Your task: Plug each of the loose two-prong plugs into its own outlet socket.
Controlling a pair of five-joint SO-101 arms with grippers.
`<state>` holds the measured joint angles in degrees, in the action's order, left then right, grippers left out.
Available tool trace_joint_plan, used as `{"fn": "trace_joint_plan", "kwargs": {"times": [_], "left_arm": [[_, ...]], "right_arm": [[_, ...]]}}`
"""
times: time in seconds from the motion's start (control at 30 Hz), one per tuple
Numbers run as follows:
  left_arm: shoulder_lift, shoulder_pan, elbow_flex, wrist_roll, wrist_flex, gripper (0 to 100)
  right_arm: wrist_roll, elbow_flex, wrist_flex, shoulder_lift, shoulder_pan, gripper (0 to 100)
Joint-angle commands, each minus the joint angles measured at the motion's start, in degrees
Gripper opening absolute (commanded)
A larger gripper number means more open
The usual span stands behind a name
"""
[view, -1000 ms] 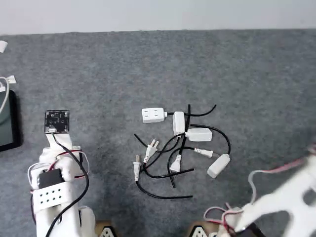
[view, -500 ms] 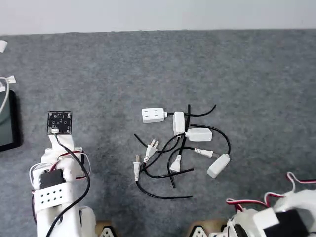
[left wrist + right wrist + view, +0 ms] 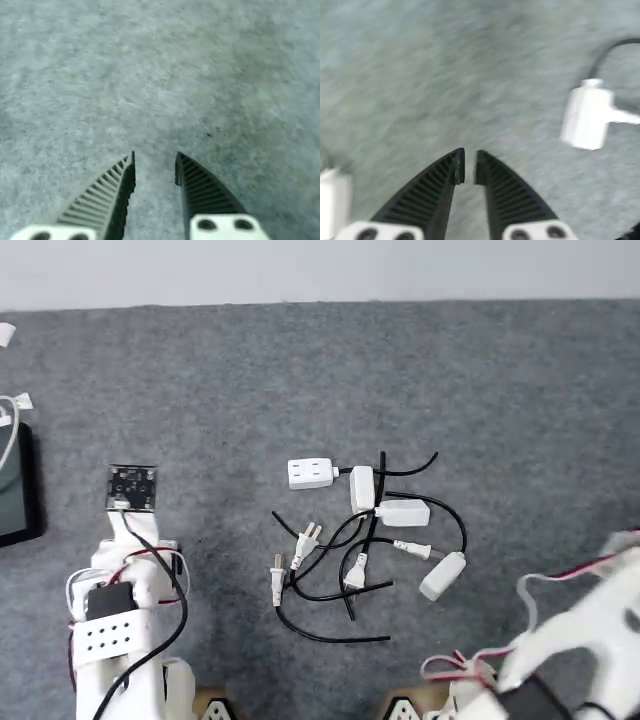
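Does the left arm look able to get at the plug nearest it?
Probably yes: only bare carpet lies between the left gripper and that plug, and the jaws stand apart. Black cables cross just beyond it, which might snag.

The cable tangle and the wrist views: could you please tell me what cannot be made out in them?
- High view: the black cords cross over one another, so which plug each ends in cannot be traced.
- Right wrist view: a white block is cut off by the edge; what it is cannot be told.
- Right wrist view: the white cord-end piece is blurred; prongs or slots cannot be told.
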<state>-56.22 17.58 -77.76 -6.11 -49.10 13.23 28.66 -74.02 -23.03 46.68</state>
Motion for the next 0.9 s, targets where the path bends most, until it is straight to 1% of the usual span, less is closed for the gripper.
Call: {"fn": "trace_joint_plan", "kwargs": {"times": [0.0, 0.07, 0.17, 0.2, 0.27, 0.37, 0.43, 0.5, 0.57, 0.7, 0.77, 0.87], "left_arm": [[-0.7, -2.7, 0.7, -6.2, -3.6, 8], [-0.7, -4.0, 0.7, -8.3, -4.9, 8], [-0.7, -7.3, 0.7, -9.1, -7.0, 3], [-0.7, -9.0, 0.7, -9.8, -7.9, 1], [-0.7, -12.4, 0.7, -11.4, -8.8, 1], [-0.6, -17.1, 0.9, -9.6, -9.4, 1], [-0.6, -21.9, 2.2, -7.6, -11.9, 1], [-0.6, -27.9, 4.9, -6.2, -15.3, 1], [-0.6, -34.2, 7.3, -3.4, -17.0, 1], [-0.3, -45.5, 9.8, 3.0, -15.5, 2], [-0.2, -48.6, 9.9, 7.1, -12.8, 4], [-0.1, -49.3, 9.7, 13.9, -11.5, 12]], "right_arm": [[-3.8, 5.2, -1.3, -8.1, -8.9, 0.8], [-4.9, 10.4, -0.3, -12.1, -13.8, 0.9], [-6.2, 18.8, 2.8, -17.6, -21.4, 0.9], [-7.0, 21.7, 4.6, -19.0, -23.3, 1.5], [-9.1, 27.2, 9.5, -21.1, -25.5, 1.6], [-10.4, 33.5, 17.3, -21.4, -25.1, 1.6], [-10.5, 36.0, 20.5, -21.4, -23.3, 1.6], [-10.6, 36.5, 21.0, -21.4, -21.8, 1.6], [-10.7, 36.5, 21.0, -21.4, -21.3, 1.6], [-10.7, 36.6, 21.1, -21.4, -21.2, 1.6], [-10.7, 36.6, 21.3, -21.4, -21.1, 1.6], [-10.7, 36.7, 21.3, -21.4, -21.1, 1.6]]}}
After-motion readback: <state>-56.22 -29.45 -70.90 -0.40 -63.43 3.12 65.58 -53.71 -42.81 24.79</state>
